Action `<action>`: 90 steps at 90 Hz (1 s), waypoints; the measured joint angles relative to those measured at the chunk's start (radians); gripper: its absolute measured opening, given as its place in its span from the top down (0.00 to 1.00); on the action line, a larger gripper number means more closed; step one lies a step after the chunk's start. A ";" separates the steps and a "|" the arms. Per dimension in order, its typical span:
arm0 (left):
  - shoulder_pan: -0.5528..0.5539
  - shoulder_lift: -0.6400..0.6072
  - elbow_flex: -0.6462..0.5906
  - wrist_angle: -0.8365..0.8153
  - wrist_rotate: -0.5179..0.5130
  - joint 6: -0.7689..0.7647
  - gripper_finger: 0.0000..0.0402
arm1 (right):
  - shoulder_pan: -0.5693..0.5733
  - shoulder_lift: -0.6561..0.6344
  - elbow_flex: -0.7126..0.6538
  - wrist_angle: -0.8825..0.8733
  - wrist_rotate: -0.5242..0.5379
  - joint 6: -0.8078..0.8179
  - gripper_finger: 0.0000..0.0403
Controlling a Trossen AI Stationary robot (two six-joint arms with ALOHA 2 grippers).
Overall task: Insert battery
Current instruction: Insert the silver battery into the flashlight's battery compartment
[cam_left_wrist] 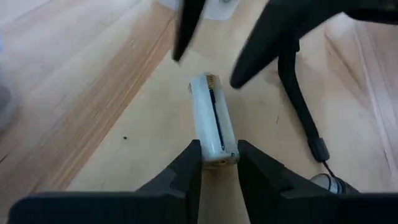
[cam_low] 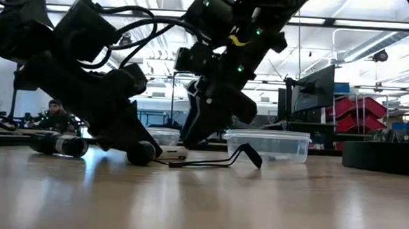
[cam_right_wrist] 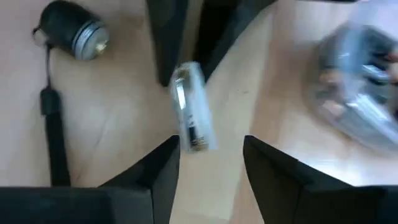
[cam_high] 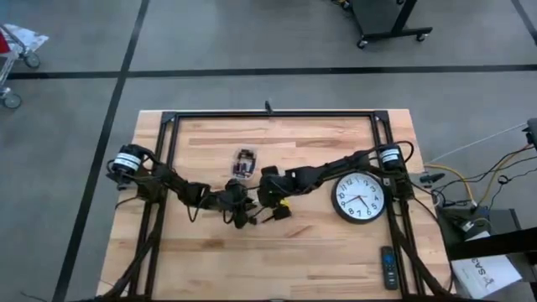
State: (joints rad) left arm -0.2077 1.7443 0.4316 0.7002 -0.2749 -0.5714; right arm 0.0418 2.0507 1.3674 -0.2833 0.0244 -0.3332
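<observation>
A white battery (cam_left_wrist: 212, 118) with a dark stripe along it is held between the two arms near the table's middle. My left gripper (cam_left_wrist: 219, 149) is shut on one end of it. My right gripper (cam_right_wrist: 211, 146) faces it, open, with its fingers standing on either side of the battery's other end (cam_right_wrist: 194, 137) without touching. A black flashlight cap (cam_right_wrist: 74, 34) with a silver rim lies on the table, its black lanyard (cam_right_wrist: 55, 137) trailing from it. In the low view a dark flashlight body (cam_low: 59, 144) lies on its side on the table. My left gripper pinches the battery's end nearest it (cam_left_wrist: 217, 155) between its two fingertips, the fingers lying along the battery. The battery sticks out forward from the fingers toward my right gripper. Whether its free end is clear of the table does not show.
A clear plastic container (cam_high: 243, 164) with batteries stands just beyond the grippers. A round wall clock (cam_high: 359, 197) lies to the right, and a dark remote (cam_high: 388, 267) lies near the front right corner. A black frame (cam_high: 268, 116) runs around the table.
</observation>
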 joint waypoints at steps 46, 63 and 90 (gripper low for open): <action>0.000 0.001 -0.002 0.004 0.005 0.015 0.81 | -0.016 0.056 0.002 0.043 -0.031 0.040 0.84; -0.001 -0.019 -0.003 -0.009 0.007 0.132 0.75 | -0.016 0.057 0.002 0.042 -0.034 0.078 0.82; -0.012 -0.025 -0.004 0.001 0.007 0.360 0.58 | -0.019 0.058 0.001 0.036 -0.076 0.118 0.83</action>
State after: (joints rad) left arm -0.2199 1.7195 0.4278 0.7008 -0.2683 -0.2111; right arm 0.0231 2.1086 1.3685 -0.2468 -0.0515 -0.2149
